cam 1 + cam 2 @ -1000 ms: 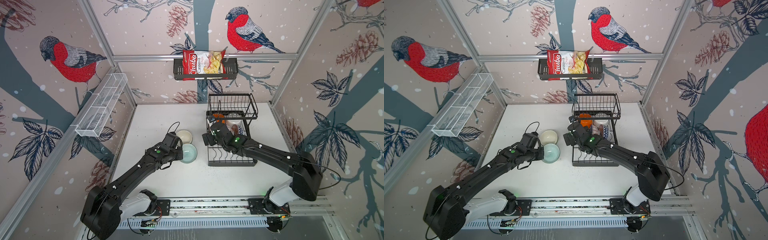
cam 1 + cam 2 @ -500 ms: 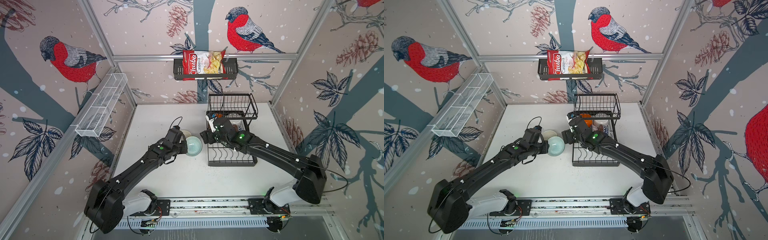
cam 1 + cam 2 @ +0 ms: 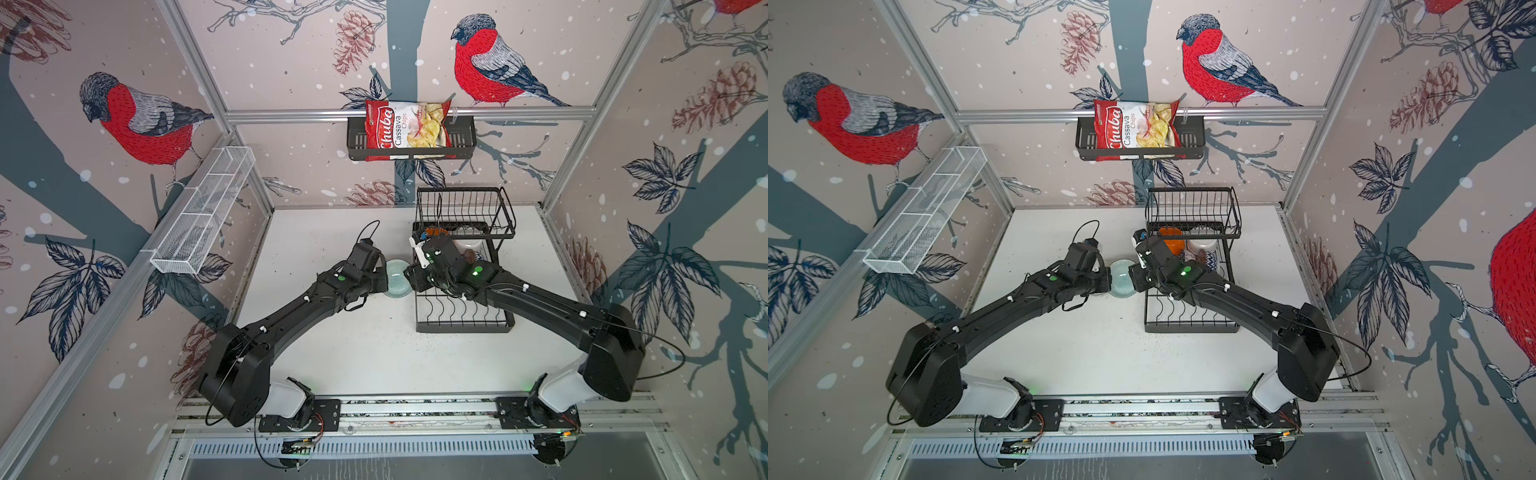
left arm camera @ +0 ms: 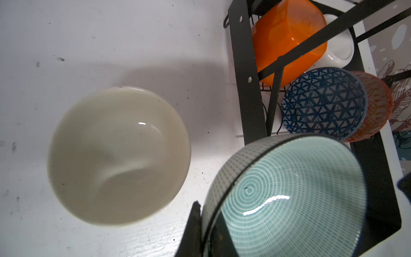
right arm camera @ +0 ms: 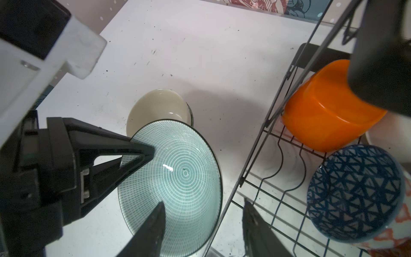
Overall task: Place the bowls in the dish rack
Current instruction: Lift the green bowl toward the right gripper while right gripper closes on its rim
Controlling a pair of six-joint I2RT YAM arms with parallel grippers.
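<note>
My left gripper [image 4: 206, 218] is shut on the near rim of a pale teal bowl [image 4: 289, 200], which it holds tilted above the table beside the dish rack [image 3: 461, 328]. From the rack side my right gripper [image 5: 203, 202] stands open astride the opposite rim of the teal bowl [image 5: 178, 178], one finger over the inside and one outside, not touching. A cream bowl [image 4: 117, 155] sits upright on the table. Inside the rack lean an orange bowl [image 4: 284, 40], a white bowl [image 4: 340, 51], a blue patterned bowl [image 4: 322, 100] and an orange-red patterned bowl [image 4: 378, 106].
The rack's raised basket tier [image 3: 465, 208] overhangs the loaded bowls at the back. Its front curved dividers [image 3: 1187, 311] lie partly under my right arm. A chips bag [image 3: 409, 129] fills the black wall basket, and a white mesh tray [image 3: 203, 212] hangs on the left wall.
My left gripper has lifted the teal bowl off the table and carried it right to the rack's edge. My right gripper has stayed near the rack's edge, its jaws narrowing.
</note>
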